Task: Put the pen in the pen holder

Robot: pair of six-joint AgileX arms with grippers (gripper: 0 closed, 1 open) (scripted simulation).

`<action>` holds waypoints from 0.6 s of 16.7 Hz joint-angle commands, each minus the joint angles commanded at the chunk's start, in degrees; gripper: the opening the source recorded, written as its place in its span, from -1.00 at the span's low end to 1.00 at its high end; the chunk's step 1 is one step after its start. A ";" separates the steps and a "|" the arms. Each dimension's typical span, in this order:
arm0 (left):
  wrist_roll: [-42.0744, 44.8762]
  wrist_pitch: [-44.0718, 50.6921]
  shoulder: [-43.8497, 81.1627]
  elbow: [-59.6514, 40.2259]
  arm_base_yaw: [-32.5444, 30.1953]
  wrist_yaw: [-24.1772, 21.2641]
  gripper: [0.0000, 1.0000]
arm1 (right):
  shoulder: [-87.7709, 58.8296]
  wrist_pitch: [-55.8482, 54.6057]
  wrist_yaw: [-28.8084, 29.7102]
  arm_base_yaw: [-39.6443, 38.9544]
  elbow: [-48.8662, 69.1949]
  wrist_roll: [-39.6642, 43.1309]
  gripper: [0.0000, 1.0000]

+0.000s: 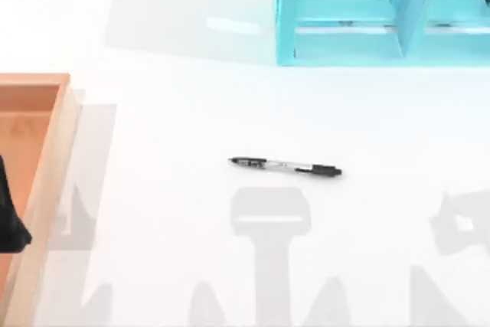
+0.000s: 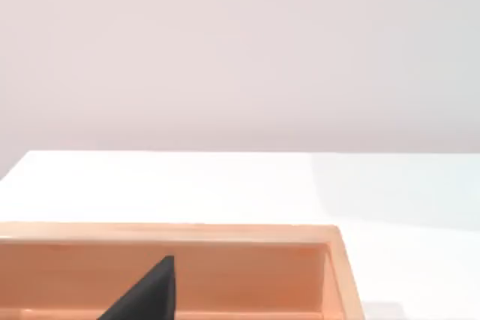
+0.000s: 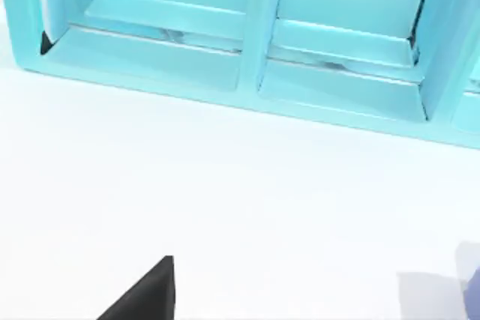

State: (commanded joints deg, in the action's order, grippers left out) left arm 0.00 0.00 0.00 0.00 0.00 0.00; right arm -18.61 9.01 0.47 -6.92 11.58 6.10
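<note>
The pen [image 1: 285,166] lies flat near the middle of the white table, its pointed tip toward the left and its black clip end toward the right, with nothing touching it. A turquoise pen holder [image 1: 344,44] with open compartments stands at the back right; its compartments [image 3: 255,73] face the right wrist view. My left gripper [image 1: 9,223] hangs dark at the far left over a wooden tray, far from the pen. A black piece of my right gripper [image 3: 146,294] shows over bare table in front of the holder.
A shallow wooden tray [image 1: 57,151] sits along the left edge; its inner wall [image 2: 240,275] shows in the left wrist view. Arm shadows fall on the table's front part, below the pen.
</note>
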 joint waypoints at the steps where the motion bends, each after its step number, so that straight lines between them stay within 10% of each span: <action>1: 0.00 0.00 0.00 0.00 0.00 0.00 1.00 | -4.15 1.97 0.33 -1.37 2.75 1.35 1.00; 10: 0.00 0.00 0.00 0.00 0.00 0.00 1.00 | -49.81 23.26 5.16 -16.25 35.44 16.46 1.00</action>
State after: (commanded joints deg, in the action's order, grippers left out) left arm 0.00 0.00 0.00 0.00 0.00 0.00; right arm -68.42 32.28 5.63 -23.16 47.02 22.56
